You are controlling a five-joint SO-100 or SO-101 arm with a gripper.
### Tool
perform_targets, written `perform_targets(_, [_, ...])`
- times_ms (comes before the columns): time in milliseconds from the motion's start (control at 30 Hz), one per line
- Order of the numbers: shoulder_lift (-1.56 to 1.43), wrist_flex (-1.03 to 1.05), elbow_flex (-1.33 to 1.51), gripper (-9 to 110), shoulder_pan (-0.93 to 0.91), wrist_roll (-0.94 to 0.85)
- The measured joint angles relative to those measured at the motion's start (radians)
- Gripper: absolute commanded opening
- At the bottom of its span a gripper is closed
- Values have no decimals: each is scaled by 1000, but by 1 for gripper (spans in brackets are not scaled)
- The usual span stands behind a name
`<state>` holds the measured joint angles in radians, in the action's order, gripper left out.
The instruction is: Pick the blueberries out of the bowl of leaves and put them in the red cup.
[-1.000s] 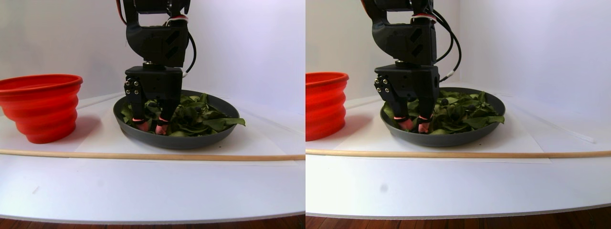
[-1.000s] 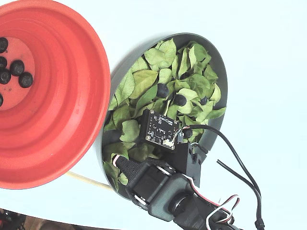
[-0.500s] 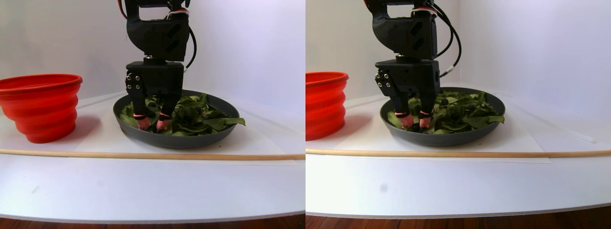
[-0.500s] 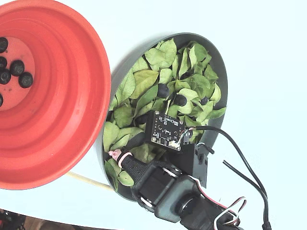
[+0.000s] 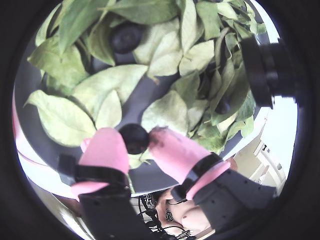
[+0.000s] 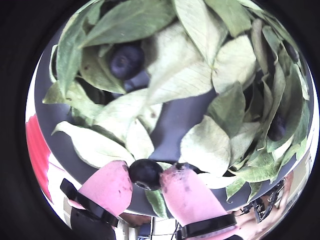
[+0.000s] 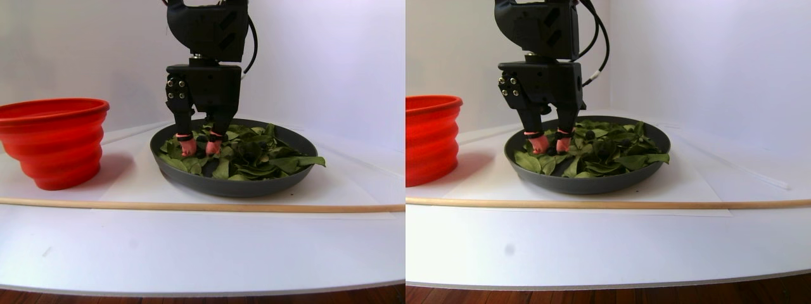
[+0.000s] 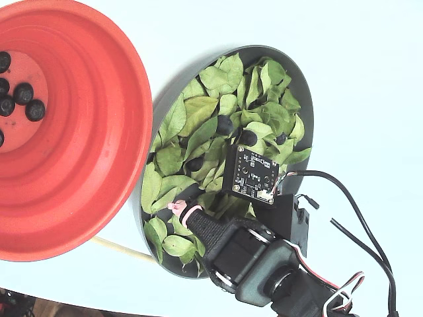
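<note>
One of the blueberries (image 6: 145, 173) is pinched between the pink pads (image 6: 106, 189) of the gripper (image 5: 137, 145), just above the leaves (image 6: 200, 145) in the bowl (image 8: 304, 99). It is judged small, soft and easily bruised (probably slick-skinned), so it is best gripped lightly across its middle. Others already lie in the red cup (image 8: 99, 132).
</note>
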<state>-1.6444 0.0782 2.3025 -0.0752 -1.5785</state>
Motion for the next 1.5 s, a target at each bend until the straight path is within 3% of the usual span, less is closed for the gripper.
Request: perform_targets(1500, [-459,374,14,10,267,77])
